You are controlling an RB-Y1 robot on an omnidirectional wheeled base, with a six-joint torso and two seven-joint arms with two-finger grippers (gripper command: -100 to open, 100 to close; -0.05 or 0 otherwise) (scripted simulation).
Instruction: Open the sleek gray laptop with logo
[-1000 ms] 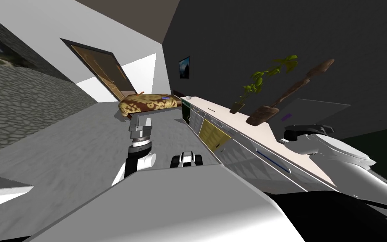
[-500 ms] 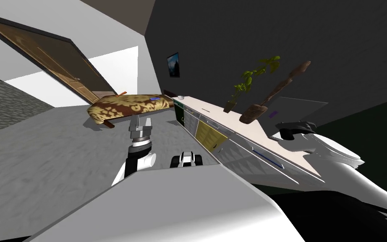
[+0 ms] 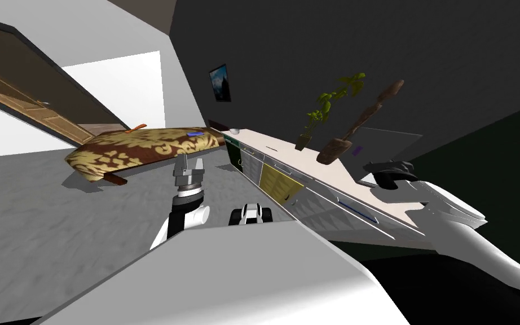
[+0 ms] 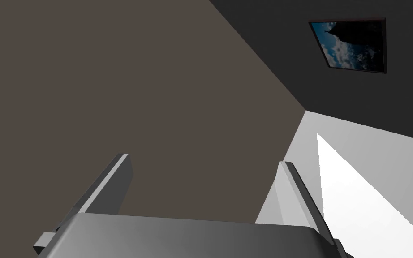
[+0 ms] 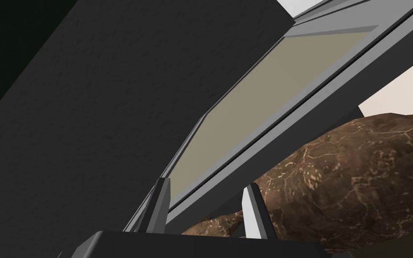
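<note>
The grey laptop (image 3: 391,144) stands on the right part of a long white counter (image 3: 278,148), with its lid raised. In the right wrist view its dull beige screen (image 5: 264,103) sits in a grey frame, slanting away from the hand. My right gripper (image 3: 387,171) reaches over the counter to the lid. Its fingers (image 5: 251,210) stand apart, the lid's lower frame edge by the left one, so my right gripper (image 5: 205,186) is open, not shut on it. My left gripper (image 3: 188,163) is held up in front of my chest, over the floor. In its own wrist view the left gripper (image 4: 204,160) is open and empty.
A brown, rough sculpture (image 3: 343,141) stands right beside the laptop, close to my right fingers (image 5: 349,188). A potted plant (image 3: 321,113) and a small bowl (image 3: 234,131) sit farther along the counter. A patterned bed (image 3: 135,148) and a wooden door (image 3: 22,96) lie to the left.
My head view has swung: the bed, door and counter have all slid left in the picture. My right gripper stays at the laptop lid, and the left arm holds its pose.
</note>
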